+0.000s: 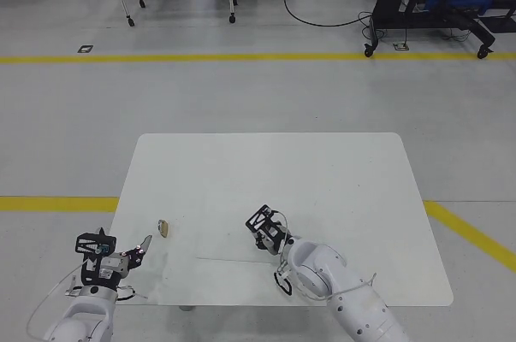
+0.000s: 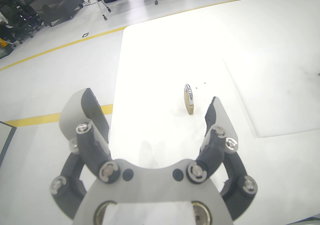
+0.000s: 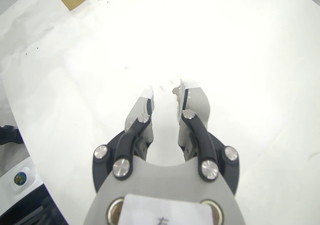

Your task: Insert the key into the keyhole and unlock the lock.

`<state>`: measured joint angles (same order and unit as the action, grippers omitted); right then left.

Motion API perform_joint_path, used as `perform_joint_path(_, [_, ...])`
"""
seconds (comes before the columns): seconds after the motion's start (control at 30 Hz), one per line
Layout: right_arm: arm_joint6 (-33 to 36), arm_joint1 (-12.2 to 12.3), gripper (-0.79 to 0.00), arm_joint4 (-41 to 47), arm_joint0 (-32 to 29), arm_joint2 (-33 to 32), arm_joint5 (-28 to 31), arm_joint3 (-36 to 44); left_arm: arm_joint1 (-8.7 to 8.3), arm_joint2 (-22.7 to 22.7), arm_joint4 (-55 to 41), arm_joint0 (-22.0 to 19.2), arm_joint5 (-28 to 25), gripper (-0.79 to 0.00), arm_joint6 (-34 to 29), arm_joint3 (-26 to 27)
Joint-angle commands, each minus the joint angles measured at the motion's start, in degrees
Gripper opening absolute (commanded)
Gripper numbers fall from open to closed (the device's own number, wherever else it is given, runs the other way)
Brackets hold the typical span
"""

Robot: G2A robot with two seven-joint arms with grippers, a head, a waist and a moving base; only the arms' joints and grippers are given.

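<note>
Lock (image 2: 188, 102): one brass padlock, standing upright on the white worktop (image 1: 326, 171) near its left edge, shackle uppermost. It sits just ahead of the left gripper (image 2: 151, 99), clear of both fingers and nearer one of them; that gripper is spread wide and holds nothing. Key (image 3: 175, 90): one, small and silver, lying against the inner face of one fingertip of the right gripper (image 3: 166, 88). That gripper stands at a narrow gap and is not clamped on the key. Key and right gripper are well apart from the lock, towards the worktop's middle.
</note>
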<state>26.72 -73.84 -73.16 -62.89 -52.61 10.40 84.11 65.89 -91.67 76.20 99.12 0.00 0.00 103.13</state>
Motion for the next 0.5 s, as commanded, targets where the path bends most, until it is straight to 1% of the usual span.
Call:
perform_joint_path(0.0, [0.15, -0.13, -0.480, -0.04, 0.13, 0.15, -0.10, -0.12, 0.00, 0.00, 0.00, 0.00, 0.00, 0.000, 0.00, 0.00])
perform_joint_path(0.27, [-0.29, -0.63, -0.520, -0.03, 0.82, 0.62, 0.04, -1.41, 0.00, 0.00, 0.00, 0.00, 0.00, 0.000, 0.00, 0.00])
perform_joint_path(0.47, [0.13, -1.12, -0.542, -0.55, 1.62, 1.10, -1.32, -2.81, 0.00, 0.00, 0.00, 0.00, 0.00, 0.000, 0.00, 0.00])
